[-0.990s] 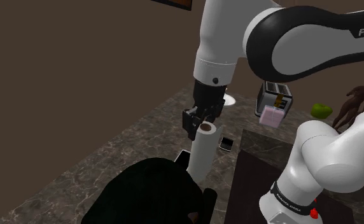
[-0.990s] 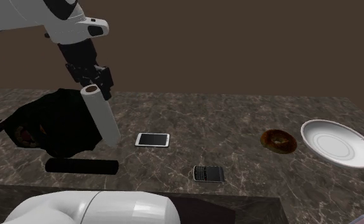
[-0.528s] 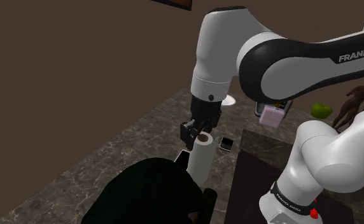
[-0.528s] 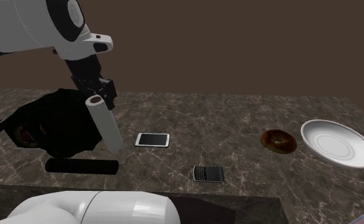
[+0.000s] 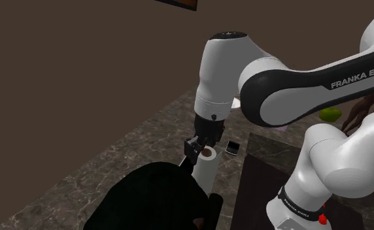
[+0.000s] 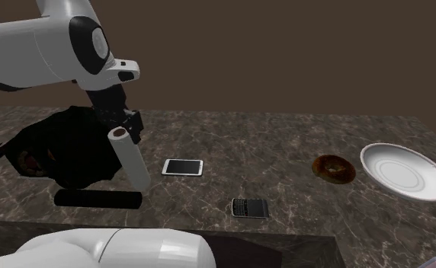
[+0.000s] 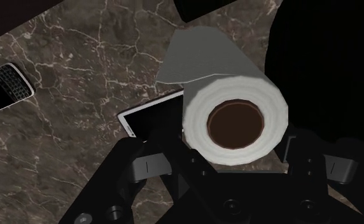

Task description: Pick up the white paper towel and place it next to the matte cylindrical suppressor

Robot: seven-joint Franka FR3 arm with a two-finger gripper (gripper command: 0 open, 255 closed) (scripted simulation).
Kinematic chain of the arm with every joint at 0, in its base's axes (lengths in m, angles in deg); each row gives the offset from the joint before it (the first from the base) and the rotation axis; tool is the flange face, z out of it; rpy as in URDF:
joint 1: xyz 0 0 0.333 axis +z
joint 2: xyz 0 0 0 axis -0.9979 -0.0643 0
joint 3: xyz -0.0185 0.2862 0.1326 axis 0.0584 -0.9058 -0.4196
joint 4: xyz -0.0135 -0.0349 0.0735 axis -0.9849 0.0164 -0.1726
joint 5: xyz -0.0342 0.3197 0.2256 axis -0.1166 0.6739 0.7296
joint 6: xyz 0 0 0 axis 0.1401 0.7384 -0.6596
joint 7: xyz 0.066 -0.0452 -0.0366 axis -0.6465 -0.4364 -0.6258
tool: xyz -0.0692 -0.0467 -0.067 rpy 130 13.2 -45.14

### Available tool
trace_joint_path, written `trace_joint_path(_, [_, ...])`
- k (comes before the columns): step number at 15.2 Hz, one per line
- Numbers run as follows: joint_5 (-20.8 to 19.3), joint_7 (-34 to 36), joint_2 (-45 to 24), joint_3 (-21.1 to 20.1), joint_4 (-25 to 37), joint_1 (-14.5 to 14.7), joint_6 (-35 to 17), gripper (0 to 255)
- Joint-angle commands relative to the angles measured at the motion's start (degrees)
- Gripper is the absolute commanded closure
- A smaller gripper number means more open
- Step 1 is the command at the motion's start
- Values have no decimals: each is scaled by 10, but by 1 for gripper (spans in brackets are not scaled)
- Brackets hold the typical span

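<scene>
My gripper (image 6: 125, 126) is shut on the top end of the white paper towel roll (image 6: 131, 160). The roll hangs tilted, its lower end close to the marble countertop (image 6: 285, 145). The matte black cylindrical suppressor (image 6: 98, 199) lies flat on the counter just in front of the roll's lower end. In the shoulder view the gripper (image 5: 202, 147) clasps the roll (image 5: 204, 172) above the black bag (image 5: 153, 199). In the wrist view the roll (image 7: 235, 95) with its brown core sits between the black fingers (image 7: 158, 159).
A black bag (image 6: 56, 148) lies behind the roll. A white smartphone (image 6: 183, 167), a black keypad phone (image 6: 249, 207), a brown doughnut (image 6: 334, 168) and a white frying pan spread toward the second exterior view's right. A green apple (image 5: 331, 114) sits far back.
The arm has come down with the roll still held, shifting it slightly toward the second exterior view's right, so its lower end is now nearer the counter and the suppressor.
</scene>
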Motion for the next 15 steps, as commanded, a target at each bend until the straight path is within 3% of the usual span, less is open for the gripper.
trace_joint_path(1, [0, 2, -7, -3, -9, 0, -17, 255])
trace_joint_path(8, [0, 2, -7, -3, -9, 0, -17, 255])
trace_joint_path(9, [0, 2, -7, -3, -9, 0, -17, 0])
trace_joint_path(14, [0, 2, -7, -3, -9, 0, -17, 0])
trace_joint_path(15, [0, 1, 1, 0, 5, 0, 6, 0])
